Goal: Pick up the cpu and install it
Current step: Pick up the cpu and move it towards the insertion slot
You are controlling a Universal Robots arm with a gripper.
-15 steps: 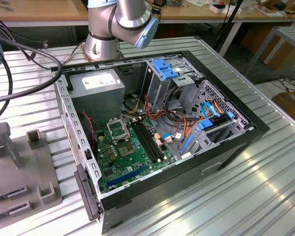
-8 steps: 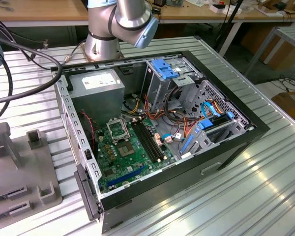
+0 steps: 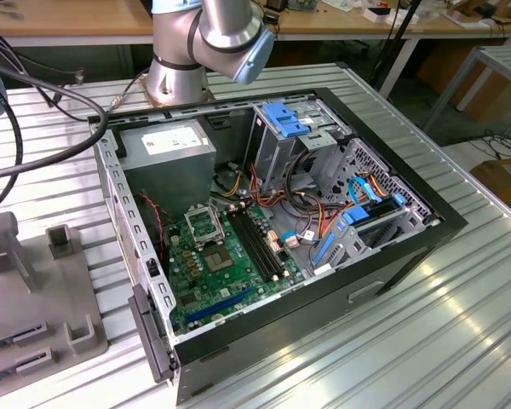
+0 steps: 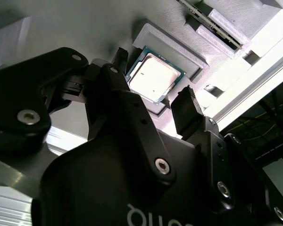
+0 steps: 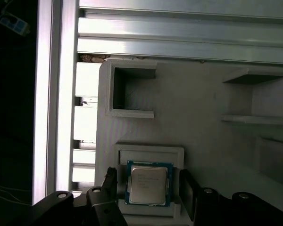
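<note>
My fingers [image 4: 186, 110] stand open astride the cpu [image 4: 154, 77] in its grey holder [image 4: 179, 47]; best kept centred, level, gripping opposite edges.

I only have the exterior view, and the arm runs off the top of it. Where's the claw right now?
Observer: At the cpu. In both wrist views the claw straddles it.
Operator: Gripped?
Observer: No. The fingers stand apart, one on each side, with gaps showing.
Operator: What's the cpu lying in?
Observer: A shallow recess in a grey holder. It lies flat, metal top up.
</note>
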